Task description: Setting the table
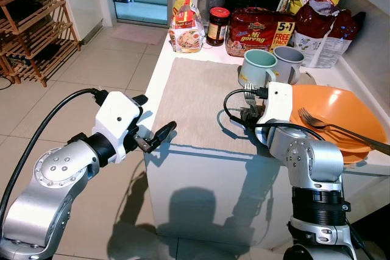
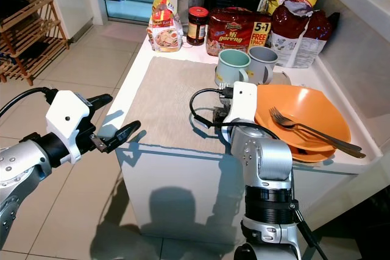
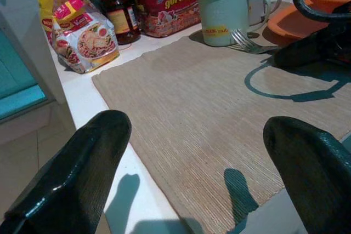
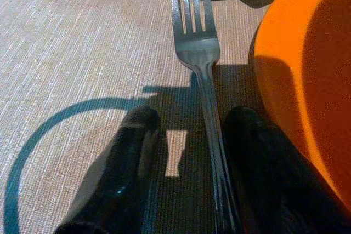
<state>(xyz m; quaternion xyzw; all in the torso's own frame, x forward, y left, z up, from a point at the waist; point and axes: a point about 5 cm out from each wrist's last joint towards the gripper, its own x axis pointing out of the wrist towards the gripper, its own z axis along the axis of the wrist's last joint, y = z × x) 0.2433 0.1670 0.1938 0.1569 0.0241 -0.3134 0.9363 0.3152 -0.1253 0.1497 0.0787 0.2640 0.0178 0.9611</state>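
Note:
A beige placemat (image 1: pixel 195 98) lies on the white counter. A silver fork (image 4: pixel 194 42) rests on the mat's right side, tines toward a mint green mug (image 1: pixel 257 67). My right gripper (image 4: pixel 193 116) sits low over the mat, open, with the fork's handle between its fingers and close against one of them. To the right are stacked orange bowls (image 1: pixel 332 114) with a second fork (image 1: pixel 341 129) lying in the top one. A grey mug (image 1: pixel 288 62) stands beside the mint one. My left gripper (image 1: pixel 155 114) hovers open and empty off the counter's front left corner.
Food packs line the back of the counter: a red noodle pack (image 1: pixel 259 28), a dark jar (image 1: pixel 217 25), a snack bag (image 1: pixel 186 25). A wooden rack (image 1: pixel 30 28) stands on the tiled floor at far left. The counter edge (image 1: pixel 201 150) runs just below the mat.

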